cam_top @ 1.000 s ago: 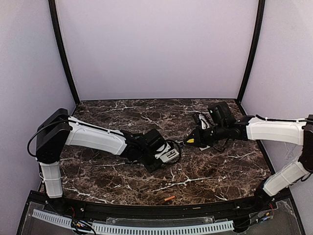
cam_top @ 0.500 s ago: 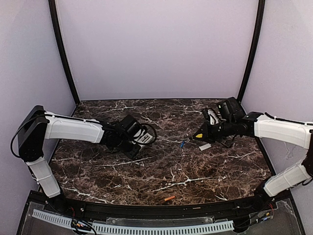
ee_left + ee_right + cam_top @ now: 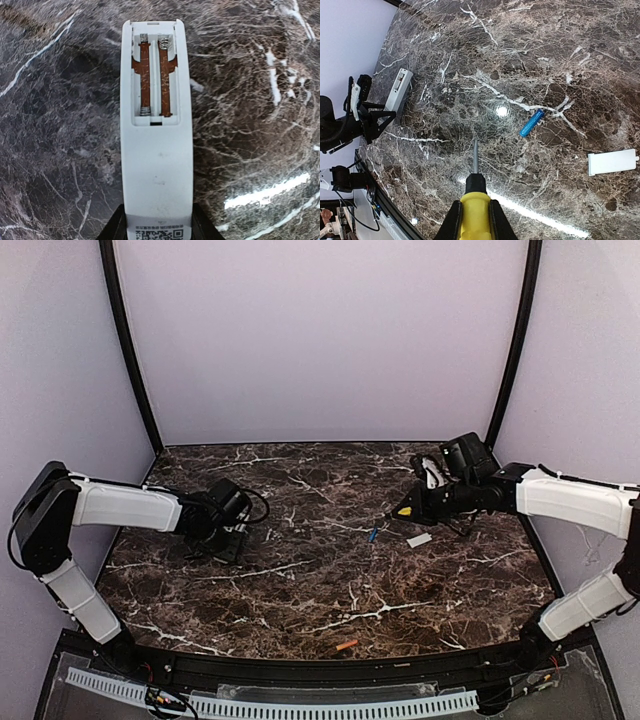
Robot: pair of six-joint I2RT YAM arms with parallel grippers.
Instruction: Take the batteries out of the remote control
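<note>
Roughly mid-table, a blue battery [image 3: 373,535] lies loose on the dark marble tabletop [image 3: 300,590], its long axis running near to far with a slight tilt. The small white battery cover [image 3: 419,539] lies flat just to its right, apart from it. An orange battery [image 3: 346,645] lies by itself well nearer, close to the table's near edge, angled mostly left to right.

The remote control [image 3: 156,150] is over at the left side of the table. The left gripper [image 3: 158,225] clamps it at its label end, with its back face turned to the wrist camera. Its long axis runs straight out from the claw. The open battery compartment sits at the free end with both slots empty, showing only springs and brown contact strips. From above, the gripper hides most of the remote.

The left arm rises from its base at the near left, and its forearm runs rightward low over the marble, with the wrist tipped down. The right arm reaches in from the right side with its forearm heading left. The right gripper [image 3: 473,220] is closed on the yellow handle of a screwdriver [image 3: 472,202], whose shaft points left. The tip is near the blue battery but not touching it.
</note>
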